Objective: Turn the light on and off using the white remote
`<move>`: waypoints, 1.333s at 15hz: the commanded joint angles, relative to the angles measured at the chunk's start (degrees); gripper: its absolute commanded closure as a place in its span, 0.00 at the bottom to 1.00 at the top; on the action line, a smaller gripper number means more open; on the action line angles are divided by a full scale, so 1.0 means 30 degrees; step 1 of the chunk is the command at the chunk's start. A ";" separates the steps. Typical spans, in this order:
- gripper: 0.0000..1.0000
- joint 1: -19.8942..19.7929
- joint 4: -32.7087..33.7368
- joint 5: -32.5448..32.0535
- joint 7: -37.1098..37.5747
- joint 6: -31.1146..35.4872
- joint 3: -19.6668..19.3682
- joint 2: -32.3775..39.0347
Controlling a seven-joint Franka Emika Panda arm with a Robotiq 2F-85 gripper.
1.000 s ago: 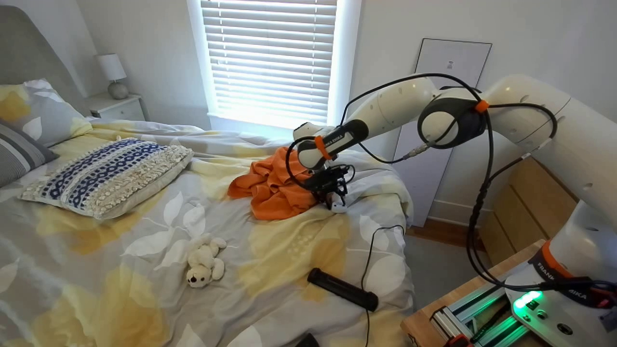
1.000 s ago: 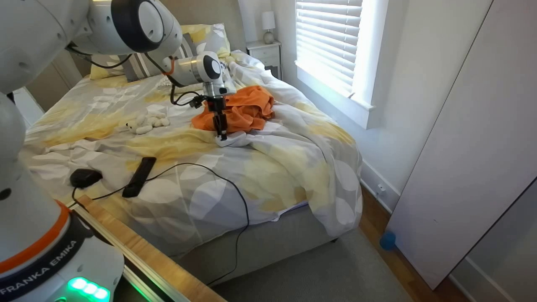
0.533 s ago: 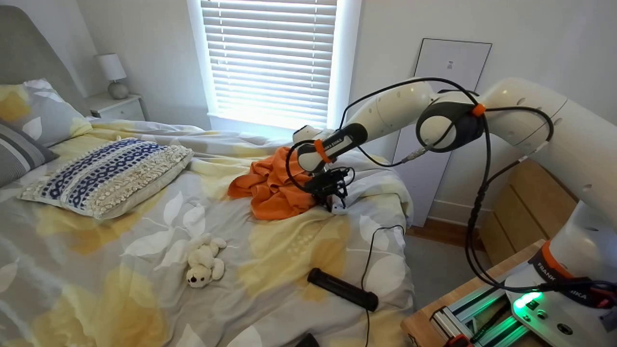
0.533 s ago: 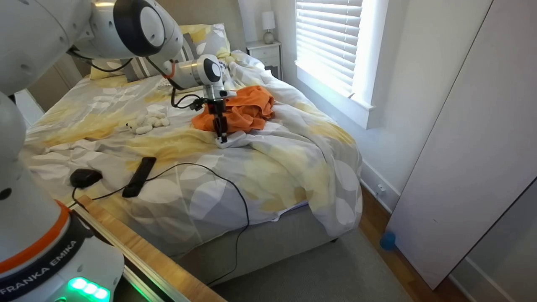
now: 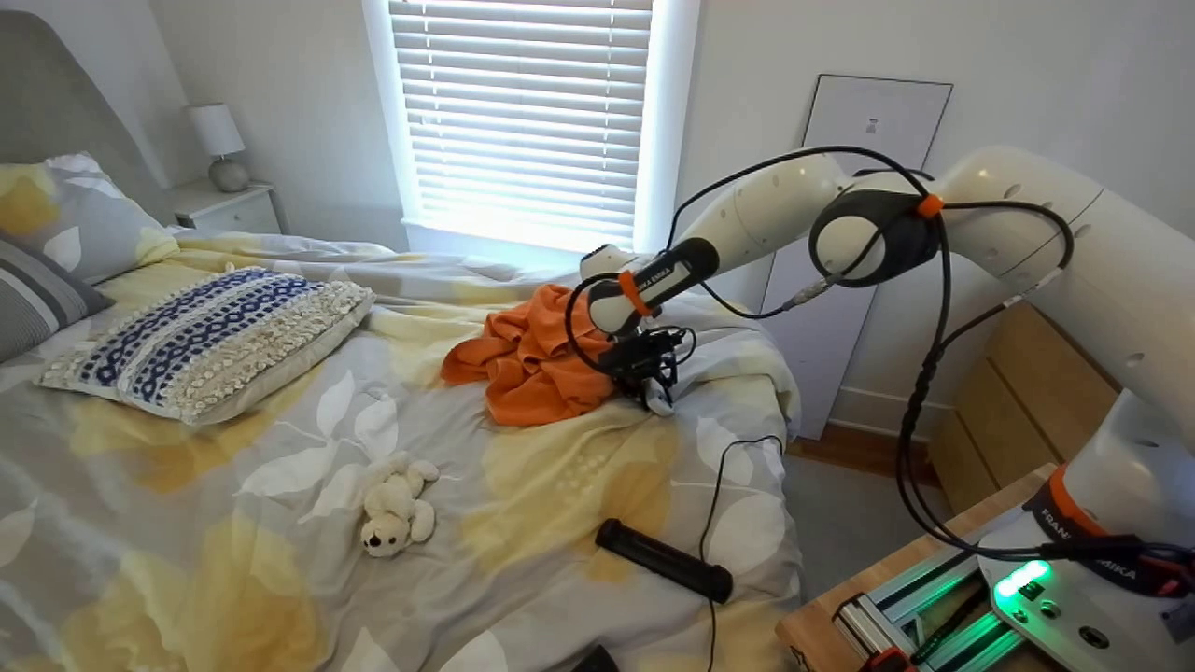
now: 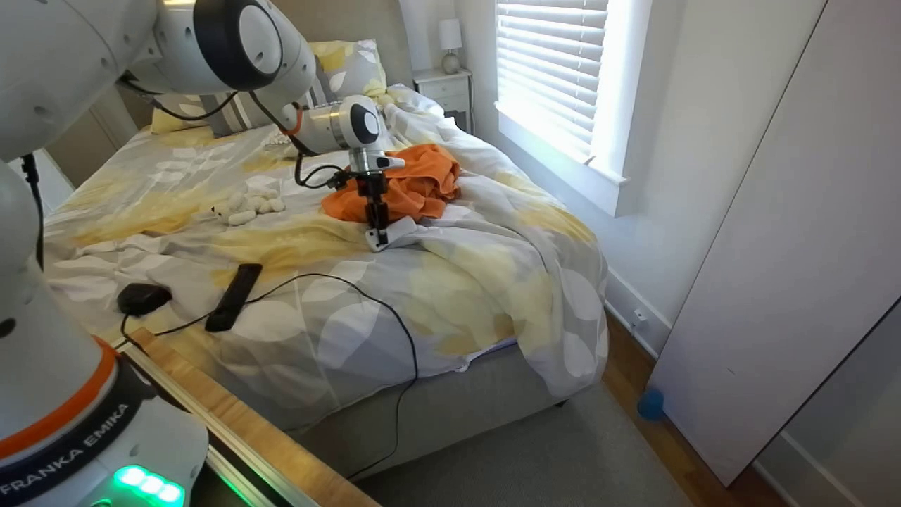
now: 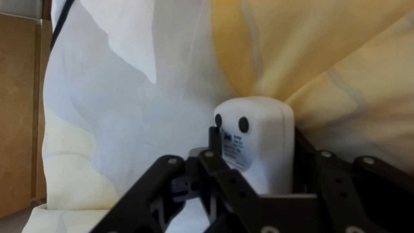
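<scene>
White remote (image 7: pixel 266 129): smooth plastic slab, rounded end, two black ovals and a small label on one face, print too blurry for me to read. It's just right of the orange cloth (image 5: pixel 532 369) in an exterior view; can't tell if they touch. Tool (image 7: pixel 257 140) part open around the remote, one black finger at the labelled face, the other at the opposite side. Cloth: soft-looking, matt, bunched in deep folds. Under it, a bed as worktop (image 6: pixel 450 412), fabric-covered base, wrinkled duvet (image 6: pixel 464 296) in grey with yellow and white leaf prints. Nearer me than the cloth: cream plush toy (image 5: pixel 397 504), fuzzy, dark nose; long narrow black bar (image 5: pixel 663 560), hard-edged, thin black cord (image 5: pixel 718 485) meeting it. Left of the cloth: woven pillow (image 5: pixel 210 341), blue-patterned bands, shaggy cream tufts along one side. Behind the cloth: white slatted blinds (image 5: pixel 523 121), very bright. Right of the cloth: robot arm (image 5: pixel 845 252), smooth white shell, orange straps (image 5: pixel 930 205), black cable (image 5: pixel 923 381) looping along it; further right of it, pale wood drawers (image 5: pixel 1027 392), flat plain fronts.
</scene>
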 commanded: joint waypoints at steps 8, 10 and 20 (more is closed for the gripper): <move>0.56 -0.1134 -0.7470 0.1385 0.0139 0.8282 -0.0160 -0.3798; 0.59 -0.1302 -0.8715 0.1731 -0.0119 1.0355 -0.0088 -0.4461; 0.57 -0.4616 -1.4904 0.5936 -0.6098 2.1974 0.3217 -0.6256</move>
